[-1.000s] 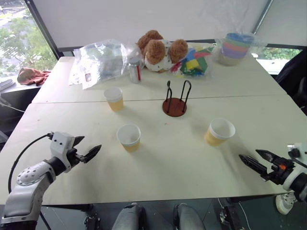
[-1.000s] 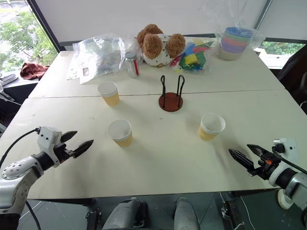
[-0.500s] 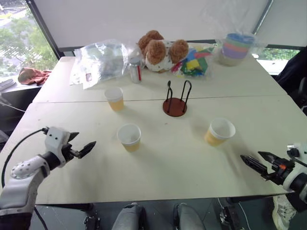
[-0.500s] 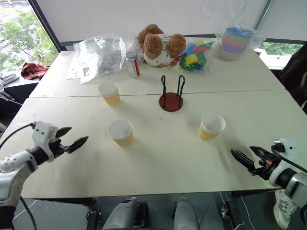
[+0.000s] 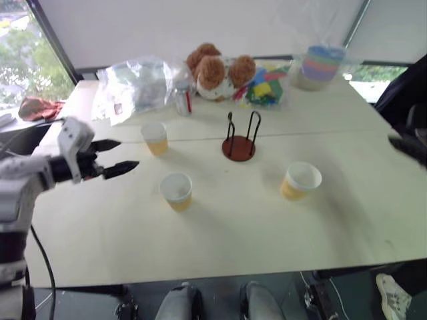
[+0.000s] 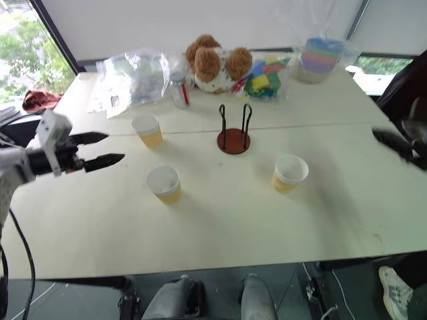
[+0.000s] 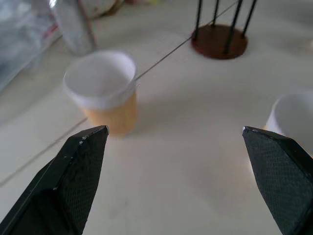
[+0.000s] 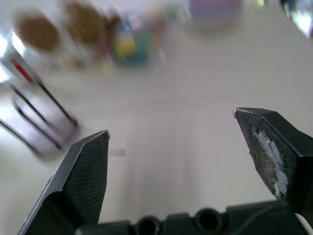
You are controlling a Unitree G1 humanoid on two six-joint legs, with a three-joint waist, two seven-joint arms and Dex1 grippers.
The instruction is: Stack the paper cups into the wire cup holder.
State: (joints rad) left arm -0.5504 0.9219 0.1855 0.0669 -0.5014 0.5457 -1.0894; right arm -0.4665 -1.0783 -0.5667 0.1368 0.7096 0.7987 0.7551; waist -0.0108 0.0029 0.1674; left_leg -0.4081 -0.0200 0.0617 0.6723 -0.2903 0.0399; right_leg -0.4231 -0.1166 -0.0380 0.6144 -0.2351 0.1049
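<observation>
Standing near the middle of the pale table, the wire cup holder, a reddish-brown disc with two thin black upright loops, has nothing in it. Three small tapered paper cups with white rims and yellow-tan bands sit apart around it: one cup towards the table's left by the seam, a second cup nearer the front, and a third cup to the right. Raised over the table's left side, the left gripper has its black fingers spread wide, holding nothing, aimed at the left cup. At the right edge the right gripper hangs equally spread and empty.
</observation>
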